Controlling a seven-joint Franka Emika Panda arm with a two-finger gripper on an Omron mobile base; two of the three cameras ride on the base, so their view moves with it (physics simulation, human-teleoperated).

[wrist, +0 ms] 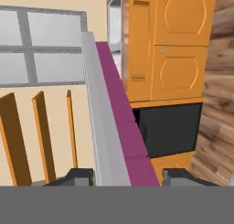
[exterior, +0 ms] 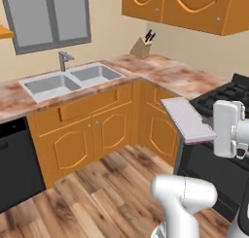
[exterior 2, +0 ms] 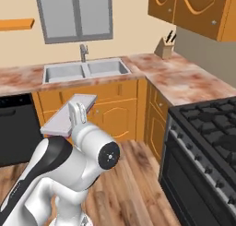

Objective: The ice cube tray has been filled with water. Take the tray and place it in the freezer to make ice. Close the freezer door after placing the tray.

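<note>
With the gripper clamped on one long side of the ice cube tray, water could be spilled if the tray is tilted in transit.

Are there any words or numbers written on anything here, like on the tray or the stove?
None. The ice cube tray in the gripper, the stove, the cabinets and the knife block all show plain surfaces with no letters, numbers or signs.
</note>
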